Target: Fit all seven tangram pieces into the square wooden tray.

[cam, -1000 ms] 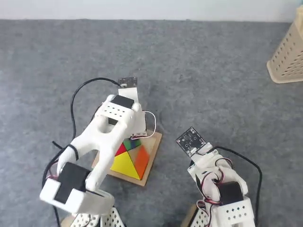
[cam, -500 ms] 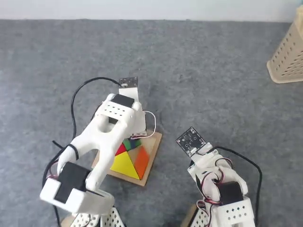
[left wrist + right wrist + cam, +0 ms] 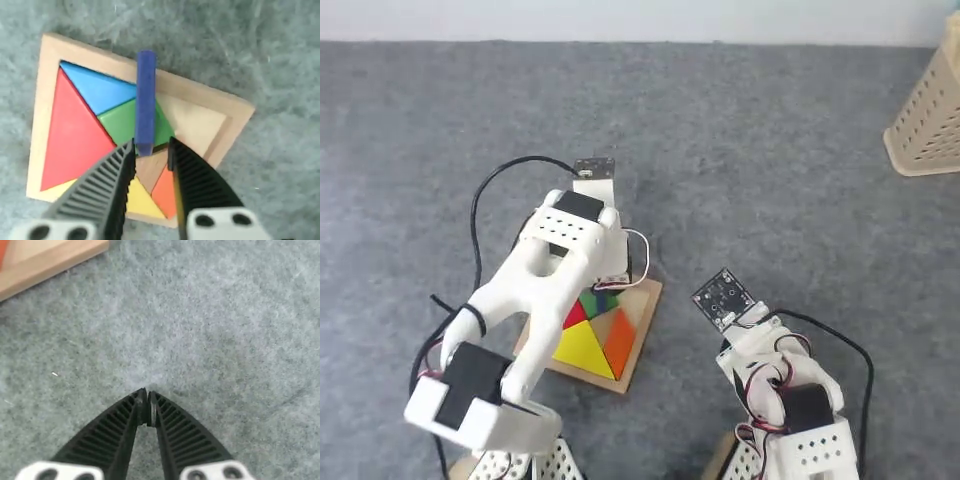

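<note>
Though 5 pcs [image 3: 75, 135] in 1 tray [image 3: 235, 107], 1 dark-blue pc [image 3: 146, 95] loose btwn L fingers [image 3: 117, 170]; R fingers [image 3: 165, 415] pressed together.

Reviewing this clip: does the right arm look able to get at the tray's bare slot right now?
Probably not cleanly. The right gripper sits close, over carpet beside the tray, but the left gripper hangs above the bare slot with the dark blue piece on edge there.

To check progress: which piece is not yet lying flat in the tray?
The dark blue piece: it stands on edge, while the others lie flat in the tray.
</note>
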Controlling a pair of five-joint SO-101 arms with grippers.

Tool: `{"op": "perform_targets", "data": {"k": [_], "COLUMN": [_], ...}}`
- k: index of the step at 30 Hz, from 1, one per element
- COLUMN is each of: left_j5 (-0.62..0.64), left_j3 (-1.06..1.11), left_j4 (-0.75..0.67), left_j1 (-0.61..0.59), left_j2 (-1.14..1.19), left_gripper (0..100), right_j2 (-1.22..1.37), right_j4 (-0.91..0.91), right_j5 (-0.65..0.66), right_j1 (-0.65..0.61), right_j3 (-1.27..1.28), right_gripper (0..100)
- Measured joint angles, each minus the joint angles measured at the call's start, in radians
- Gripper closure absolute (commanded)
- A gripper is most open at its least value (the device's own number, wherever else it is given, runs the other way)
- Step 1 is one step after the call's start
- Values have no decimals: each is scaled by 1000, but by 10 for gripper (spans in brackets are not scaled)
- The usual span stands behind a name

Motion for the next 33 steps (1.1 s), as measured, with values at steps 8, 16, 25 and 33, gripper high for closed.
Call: {"op": "perform_targets", "data": {"k": [8,16,25,33], "left_j5": [-84,-221,-546,-755], "left_j3": [-87,-229,-31,262], "left_j4": [133,298,40,-334], "left_j1": [0,0,-348,-374], "left_j2": [0,-233,-373,-244], "left_gripper": [896,893,990,990], "right_j2": [0,0,0,0], "right_j4": [0,0,0,0], "right_j5": [0,0,0,0], "right_j1": [0,0,0,0], "right_j3": [0,0,0,0], "right_gripper": [991,991,991,991]}}
